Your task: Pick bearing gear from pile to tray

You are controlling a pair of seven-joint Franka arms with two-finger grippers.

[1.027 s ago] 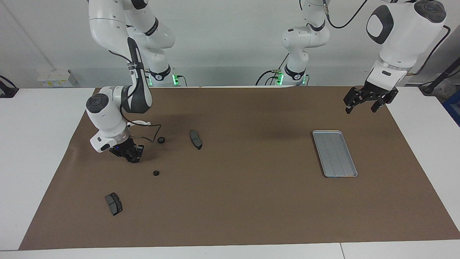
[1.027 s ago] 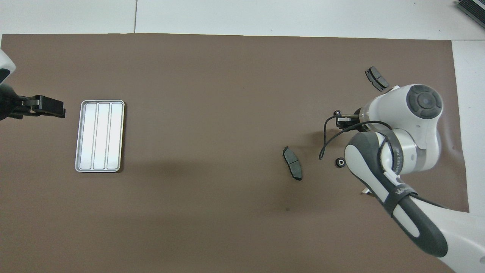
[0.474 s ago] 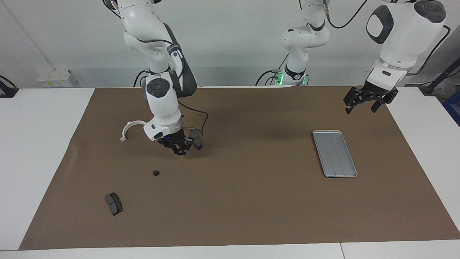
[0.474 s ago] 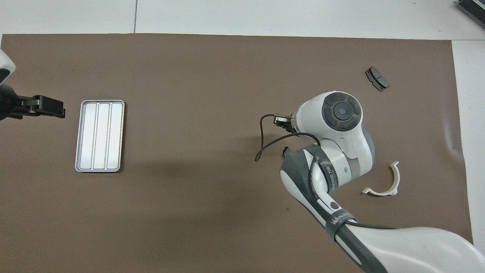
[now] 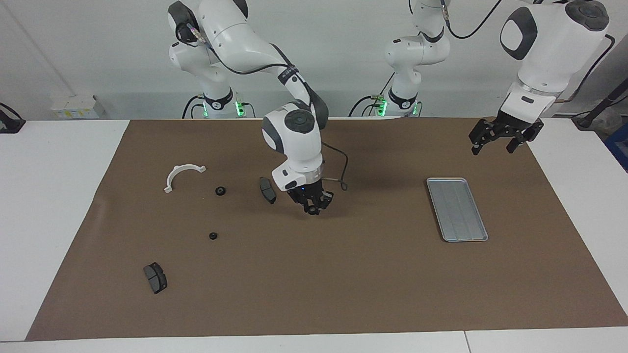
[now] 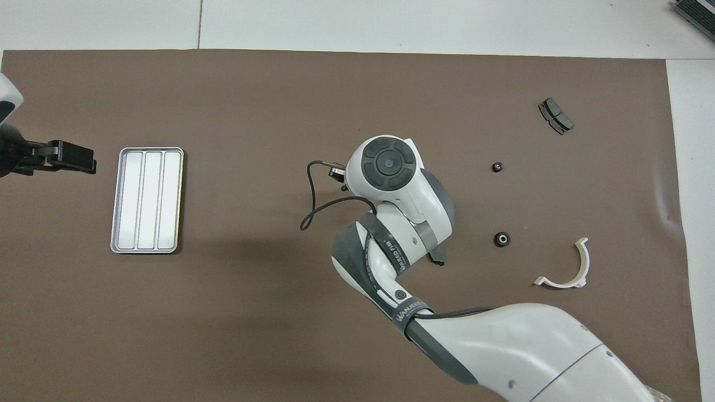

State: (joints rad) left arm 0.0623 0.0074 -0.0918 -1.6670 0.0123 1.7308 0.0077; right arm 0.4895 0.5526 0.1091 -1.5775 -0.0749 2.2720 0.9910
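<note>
The right claw (image 5: 314,208), clenched on a small black gear, has travelled from the pile toward the tray (image 5: 457,209) at its 3 o'clock; the left claw (image 5: 498,142) waits, released.

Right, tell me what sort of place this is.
Most likely a robotics lab bench set up for part-sorting trials. Two white arms stand at a white table covered by a brown mat, with loose brake pads and small gears scattered on it and a metal tray.

R gripper (image 5: 312,207) raised mid-table, fingers pinched; L gripper (image 5: 500,138) spread
</note>
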